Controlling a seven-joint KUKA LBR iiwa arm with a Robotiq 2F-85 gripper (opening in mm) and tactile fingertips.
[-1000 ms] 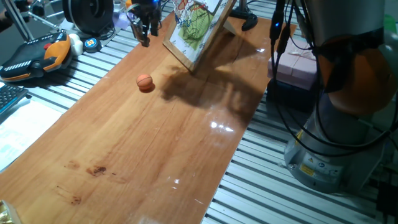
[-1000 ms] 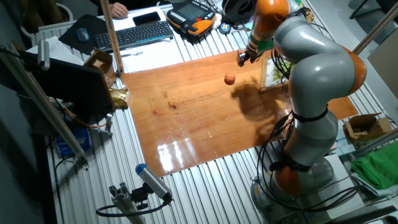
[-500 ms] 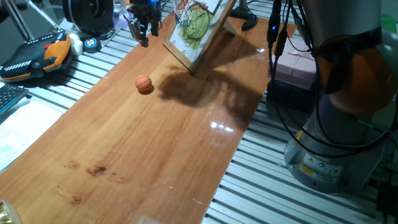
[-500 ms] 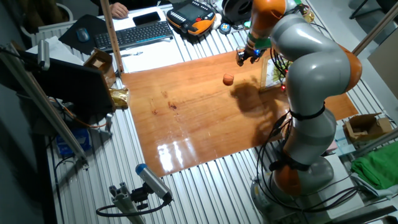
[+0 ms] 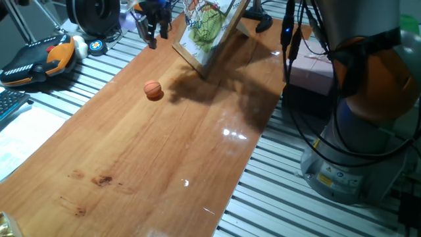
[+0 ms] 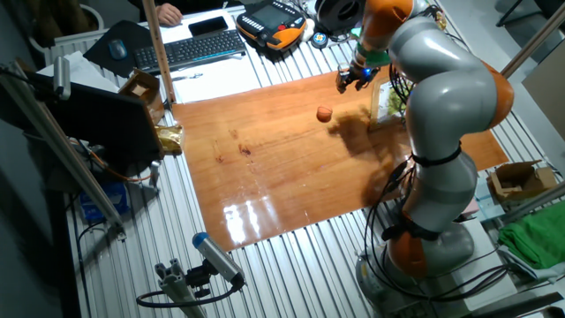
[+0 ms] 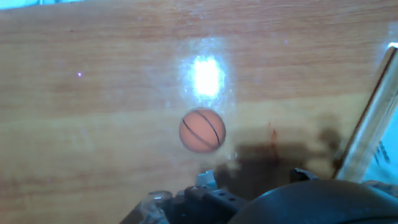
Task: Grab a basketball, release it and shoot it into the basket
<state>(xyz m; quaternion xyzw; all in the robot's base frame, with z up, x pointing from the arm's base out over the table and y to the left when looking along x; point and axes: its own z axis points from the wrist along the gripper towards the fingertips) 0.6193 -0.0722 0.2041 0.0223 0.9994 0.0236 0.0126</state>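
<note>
The basketball (image 5: 152, 89) sits alone on the tabletop (image 5: 151, 164), bare wood all around. The hand (image 5: 152, 31) hangs empty above the far edge, fingers apart.

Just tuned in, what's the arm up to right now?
The arm's gripper hangs above the far end of the wooden table, holding nothing. The basketball lies loose on the wood, apart from the gripper and short of the tilted board that carries the basket. The hand view looks down on the ball. No grasp has happened yet; the fingers are part open.
</note>
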